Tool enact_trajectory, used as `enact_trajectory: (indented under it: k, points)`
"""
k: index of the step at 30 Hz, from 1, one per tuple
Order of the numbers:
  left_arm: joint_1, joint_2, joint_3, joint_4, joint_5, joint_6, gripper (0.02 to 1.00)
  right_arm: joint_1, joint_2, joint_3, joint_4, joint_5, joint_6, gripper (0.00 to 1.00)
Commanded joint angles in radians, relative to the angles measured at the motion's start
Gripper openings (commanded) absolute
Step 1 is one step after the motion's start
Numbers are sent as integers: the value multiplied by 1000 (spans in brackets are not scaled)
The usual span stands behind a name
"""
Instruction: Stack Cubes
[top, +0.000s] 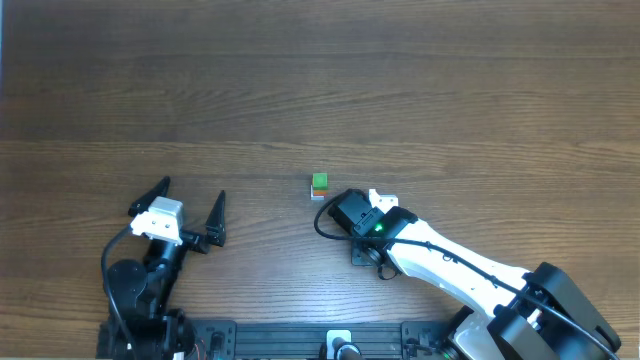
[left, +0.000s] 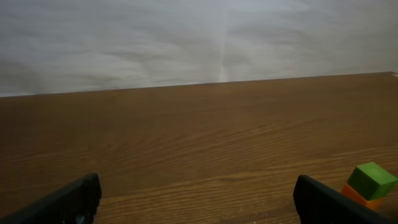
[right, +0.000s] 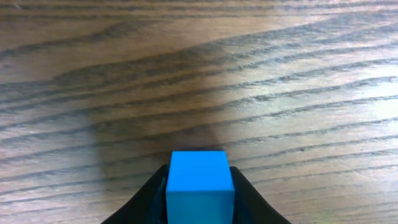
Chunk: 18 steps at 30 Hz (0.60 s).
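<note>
On the wooden table (top: 300, 80), the right gripper (right: 199, 193), just right of the picture's centre, pinches the blue cube (right: 199, 177), I think to bring it onto the stack nearby. The left gripper (top: 192, 195) rests at lower left, fingers spread and holding nothing, out of the way. At centre the green cube (top: 320, 181) sits on the orange cube (left: 357, 195).

Can make out only an edge-clipped corner of the orange cube (left: 360, 196) under the green cube (left: 372, 179) in the left wrist view, and from above just a sliver beneath it, thin but plainly orange. Lose the lower part of the blue cube (right: 199, 183) and most of the fingers (right: 146, 202) of the right gripper (right: 199, 186) past the right wrist view's bottom edge.
</note>
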Motion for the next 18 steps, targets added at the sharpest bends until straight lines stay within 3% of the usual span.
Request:
enact_trajectory:
  k: [1,9,12,18]
  points:
    - [-4,-6,-6,2,10,11,998,-6,8,-6,24,-5,4,246]
    - [-4,-6,-6,2,10,11,1000,-22,2,20,14,-16,4,148]
    - [-4,-6,-6,2,10,11,1000,-41,-13,117,-76,3,-8,9]
    - [-4,-6,-6,2,10,11,1000,-58,-10,413,-278,61,-68,12]
